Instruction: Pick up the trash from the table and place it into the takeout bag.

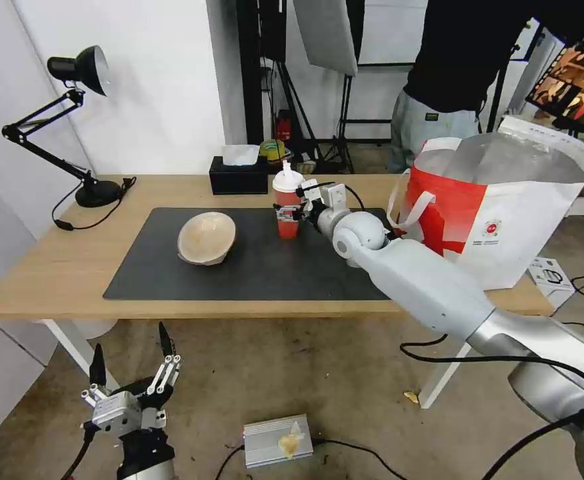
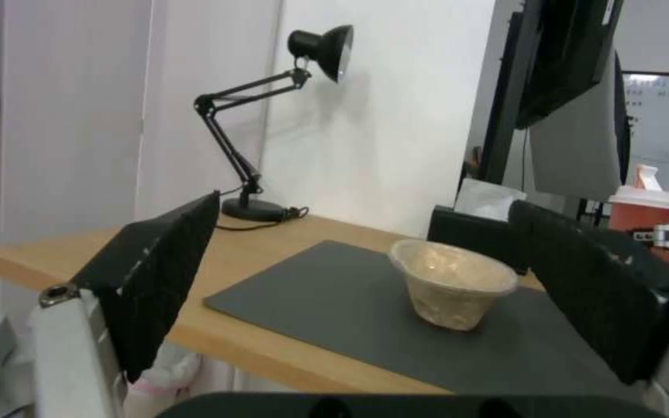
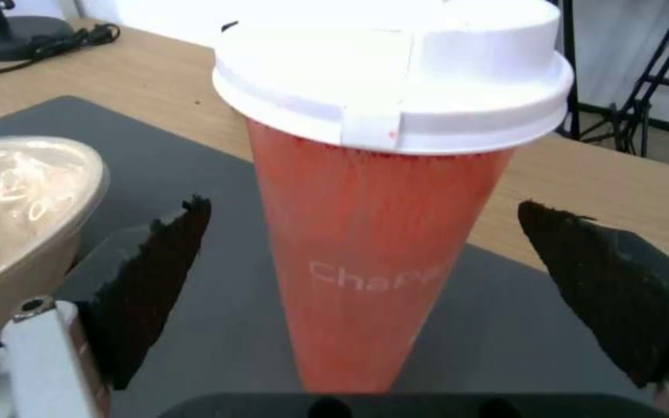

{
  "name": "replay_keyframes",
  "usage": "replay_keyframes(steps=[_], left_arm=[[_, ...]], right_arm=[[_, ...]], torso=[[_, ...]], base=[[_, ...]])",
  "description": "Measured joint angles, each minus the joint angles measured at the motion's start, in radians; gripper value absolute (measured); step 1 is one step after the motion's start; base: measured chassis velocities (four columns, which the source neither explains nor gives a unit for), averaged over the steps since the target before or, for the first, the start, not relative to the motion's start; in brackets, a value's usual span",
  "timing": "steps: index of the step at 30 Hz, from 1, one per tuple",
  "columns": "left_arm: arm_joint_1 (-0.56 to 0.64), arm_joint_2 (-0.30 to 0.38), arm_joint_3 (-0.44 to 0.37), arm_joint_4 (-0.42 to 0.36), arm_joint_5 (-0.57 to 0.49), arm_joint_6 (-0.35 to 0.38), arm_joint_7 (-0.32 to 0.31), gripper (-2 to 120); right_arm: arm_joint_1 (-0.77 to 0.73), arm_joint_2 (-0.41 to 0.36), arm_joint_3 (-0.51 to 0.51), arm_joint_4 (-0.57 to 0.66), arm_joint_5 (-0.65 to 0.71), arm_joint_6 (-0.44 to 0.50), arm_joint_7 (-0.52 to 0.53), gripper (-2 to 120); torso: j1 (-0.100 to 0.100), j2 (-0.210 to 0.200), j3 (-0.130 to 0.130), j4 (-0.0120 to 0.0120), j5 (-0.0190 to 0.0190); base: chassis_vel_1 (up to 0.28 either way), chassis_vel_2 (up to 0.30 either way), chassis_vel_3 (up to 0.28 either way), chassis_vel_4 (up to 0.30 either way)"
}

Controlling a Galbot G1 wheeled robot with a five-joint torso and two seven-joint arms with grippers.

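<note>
Reaching across the table, the right gripper brackets the red drink cup, jaws spread wide on either side, pads clear of its wall; the cup stands upright on the dark mat, beige pulp bowl at its nine o'clock, takeout bag at three o'clock. In front of the table edge hangs the left gripper, fingers parted and empty.

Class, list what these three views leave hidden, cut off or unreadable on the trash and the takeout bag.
- Takeout bag, head view: its inside is hidden by its own walls.
- Red drink cup, right wrist view: its base is cut off, and its white lettering fades out partway across the curved side.
- Pulp bowl, head view: its tilt hides the underside.
</note>
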Motion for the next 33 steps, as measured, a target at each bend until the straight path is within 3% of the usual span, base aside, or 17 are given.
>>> replay_keyframes(steps=[33], left_arm=[[-0.016,0.000,0.007,0.026,-0.007,0.000,0.000,100]], right_arm=[[0.040,0.100,0.009,-0.194,-0.006,0.052,-0.128,100]], torso=[[0.000,0.000,0.000,0.0001,0.0000]], base=[[0.000,0.000,0.000,0.000]])
